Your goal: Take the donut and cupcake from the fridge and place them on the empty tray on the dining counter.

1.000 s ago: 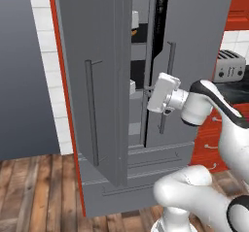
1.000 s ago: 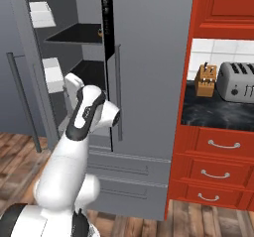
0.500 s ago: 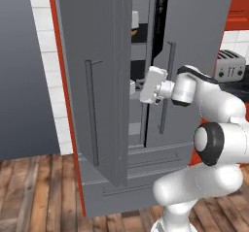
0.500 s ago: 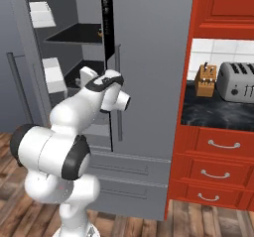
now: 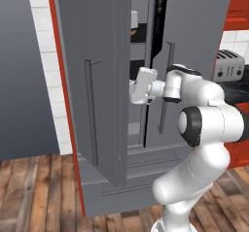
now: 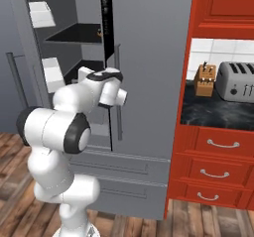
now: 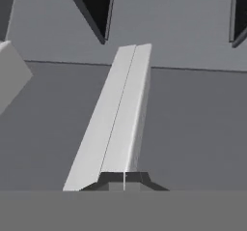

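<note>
The grey fridge (image 5: 194,27) stands with its left door (image 5: 104,80) swung open and its right door (image 6: 149,57) closed. Black shelves (image 6: 74,35) and white door bins (image 6: 42,13) show inside. A small tan-brown thing (image 5: 133,31) sits on an upper shelf, too small to tell whether it is the donut or the cupcake. My gripper (image 5: 132,88) is at the gap between the doors, at mid-shelf height. In the hand view my gripper (image 7: 124,180) is shut on nothing, facing a pale grey ridge (image 7: 116,114). The tray and dining counter are out of view.
Right of the fridge are red cabinets with drawers (image 6: 218,166) and a black countertop (image 6: 213,114) holding a toaster (image 6: 239,80) and a knife block (image 6: 204,79). The open door's bar handle (image 5: 90,112) juts toward me. The floor is wood.
The arm has folded up in front of the fridge and the hand has swung left, from by the right door's handle into the gap between the doors. The jaws stayed shut.
</note>
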Controlling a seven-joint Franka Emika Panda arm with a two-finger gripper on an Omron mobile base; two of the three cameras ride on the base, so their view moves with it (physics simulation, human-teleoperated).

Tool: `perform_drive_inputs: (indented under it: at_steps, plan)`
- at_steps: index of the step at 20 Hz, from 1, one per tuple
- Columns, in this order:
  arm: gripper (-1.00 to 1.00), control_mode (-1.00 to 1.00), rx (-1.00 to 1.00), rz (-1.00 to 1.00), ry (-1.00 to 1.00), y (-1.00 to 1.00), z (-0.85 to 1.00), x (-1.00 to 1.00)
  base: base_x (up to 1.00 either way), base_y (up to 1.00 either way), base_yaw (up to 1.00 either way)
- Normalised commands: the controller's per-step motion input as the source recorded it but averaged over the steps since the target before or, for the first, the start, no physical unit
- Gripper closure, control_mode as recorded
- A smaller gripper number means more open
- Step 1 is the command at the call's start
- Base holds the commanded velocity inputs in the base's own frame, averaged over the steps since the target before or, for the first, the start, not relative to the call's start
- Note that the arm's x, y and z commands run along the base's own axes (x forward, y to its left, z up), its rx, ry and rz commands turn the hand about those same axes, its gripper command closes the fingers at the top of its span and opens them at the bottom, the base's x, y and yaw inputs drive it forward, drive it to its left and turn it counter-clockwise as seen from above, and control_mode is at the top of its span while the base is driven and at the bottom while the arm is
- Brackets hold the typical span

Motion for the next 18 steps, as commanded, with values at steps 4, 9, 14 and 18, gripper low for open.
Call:
perform_drive_inputs:
  at_steps: [4, 9, 14, 18]
  plan:
    - [1.00, -1.00, -0.03, 0.32, 0.00, 1.00, 0.00, -0.41, 0.00, 0.00, 0.00]
    - [1.00, -1.00, 0.00, 0.35, 0.00, 1.00, 0.00, -0.68, 0.00, 0.00, 0.00]
    - [1.00, -1.00, 0.00, 0.31, -0.01, 1.00, 0.01, -0.74, 0.00, 0.00, 0.00]
    - [1.00, -1.00, -0.03, 0.05, -0.12, 0.06, 0.15, -0.26, 0.00, 0.00, 0.00]
